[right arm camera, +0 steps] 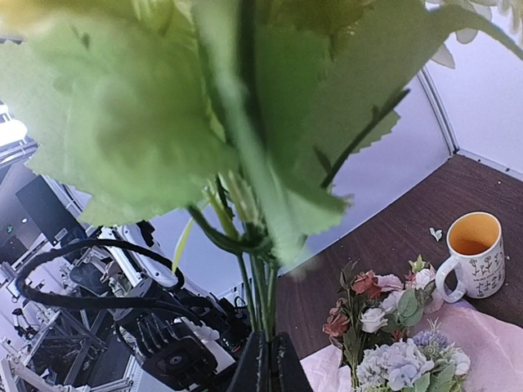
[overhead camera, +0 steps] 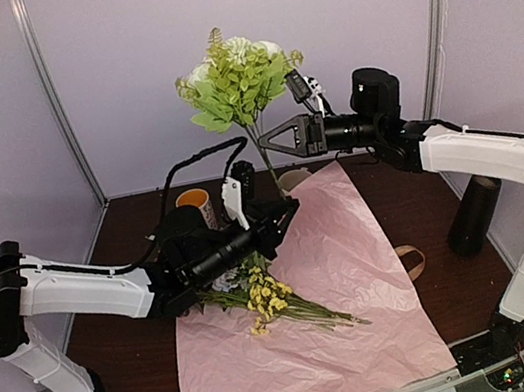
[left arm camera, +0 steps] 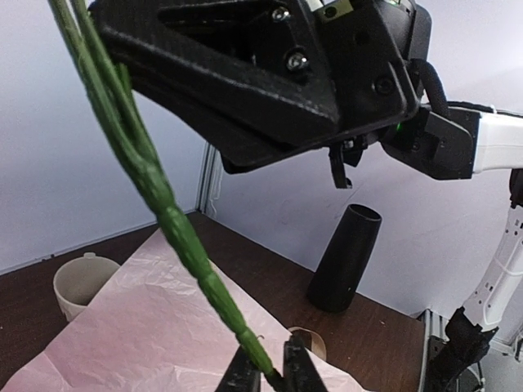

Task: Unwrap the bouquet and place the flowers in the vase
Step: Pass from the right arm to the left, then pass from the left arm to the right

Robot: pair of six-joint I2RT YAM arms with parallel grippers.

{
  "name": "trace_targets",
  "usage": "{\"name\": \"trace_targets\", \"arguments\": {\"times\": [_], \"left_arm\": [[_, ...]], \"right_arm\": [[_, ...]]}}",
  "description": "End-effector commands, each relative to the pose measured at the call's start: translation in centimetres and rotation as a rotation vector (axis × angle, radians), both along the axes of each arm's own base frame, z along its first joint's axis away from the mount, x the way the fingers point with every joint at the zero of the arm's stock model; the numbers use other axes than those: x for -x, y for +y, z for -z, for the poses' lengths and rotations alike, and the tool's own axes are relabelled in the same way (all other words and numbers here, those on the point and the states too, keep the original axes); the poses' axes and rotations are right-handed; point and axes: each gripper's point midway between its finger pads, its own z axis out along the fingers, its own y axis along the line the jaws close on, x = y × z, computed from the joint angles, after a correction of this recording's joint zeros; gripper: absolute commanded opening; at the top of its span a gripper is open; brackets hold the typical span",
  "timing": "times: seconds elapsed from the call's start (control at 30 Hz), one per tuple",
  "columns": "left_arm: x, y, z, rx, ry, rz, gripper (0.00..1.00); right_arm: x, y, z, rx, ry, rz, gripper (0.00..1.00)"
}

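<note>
- Pink crinkled paper (overhead camera: 358, 280) covers most of the bench (overhead camera: 414, 192). The loose flowers (overhead camera: 264, 295) lie on it, at 6 o'clock from the left arm's fingers.
- The right gripper (right arm camera: 270, 365) has its fingers pressed onto a leafy flower stem (overhead camera: 240, 83), held upright. The left gripper (left arm camera: 272, 377) pinches its lower tip.
- The black vase (overhead camera: 475, 214) stands off the paper at 3 o'clock.
- Only the right wrist view shows the small drawings on the orange-lined mug (right arm camera: 476, 255).

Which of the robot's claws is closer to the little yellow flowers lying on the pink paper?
Left. The left gripper sits just beyond the yellow flowers, pinching a stem's lower end; the right gripper is higher and farther back, holding that stem up.
</note>
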Motion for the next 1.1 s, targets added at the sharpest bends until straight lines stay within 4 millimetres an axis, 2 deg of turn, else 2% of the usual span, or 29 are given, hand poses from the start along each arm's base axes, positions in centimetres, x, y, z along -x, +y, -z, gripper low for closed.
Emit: {"name": "trace_targets", "arguments": {"times": [0.0,0.03,0.07,0.1,0.17,0.2,0.27,0.43,0.57,0.7,0.83,0.93,1.07], "left_arm": [[-0.1,0.9,-3.6,0.109,-0.053,-0.009,0.04],[-0.2,1.0,-3.5,0.108,-0.05,-0.011,0.0],[-0.3,1.0,-3.4,0.104,-0.045,-0.015,0.0],[-0.4,1.0,-3.2,0.096,-0.04,-0.02,0.0],[-0.5,1.0,-2.8,0.072,-0.032,-0.025,0.0],[-0.4,1.0,-2.5,0.053,-0.03,-0.023,0.0],[-0.3,1.0,-2.2,0.03,-0.031,-0.016,0.0],[-0.2,0.6,-1.4,-0.015,-0.02,-0.001,0.0],[-0.2,0.5,-1.3,-0.014,-0.011,0.001,0.0],[-0.2,0.4,-1.5,-0.013,-0.01,0.005,0.0],[-0.1,-0.1,-1.2,-0.037,-0.006,0.023,0.0],[0.0,-0.2,-0.9,-0.045,0.002,0.032,0.0],[0.1,-0.3,-0.7,-0.051,0.009,0.04,0.0]], "right_arm": [[0.4,-0.6,0.4,0.035,-0.051,0.012,0.0],[0.4,-0.6,0.6,0.051,-0.056,0.016,0.0],[0.3,-0.7,0.7,0.069,-0.071,0.023,0.02],[0.2,-0.7,0.8,0.092,-0.082,0.029,0.09],[-0.5,-1.0,1.2,0.159,-0.111,0.077,0.33],[-1.1,-1.2,1.6,0.211,-0.12,0.116,0.41],[-1.6,-1.4,1.9,0.287,-0.155,0.151,0.48],[-1.5,-1.0,1.4,0.314,-0.154,0.121,0.45],[0.1,0.0,0.8,0.278,-0.16,0.048,0.45],[1.4,0.8,1.3,0.299,-0.171,0.008,0.42],[1.7,1.3,1.5,0.296,-0.161,-0.007,0.41],[2.1,1.5,0.5,0.257,-0.152,-0.035,0.46],[1.9,1.6,-1.0,0.219,-0.164,-0.018,0.43]]}}
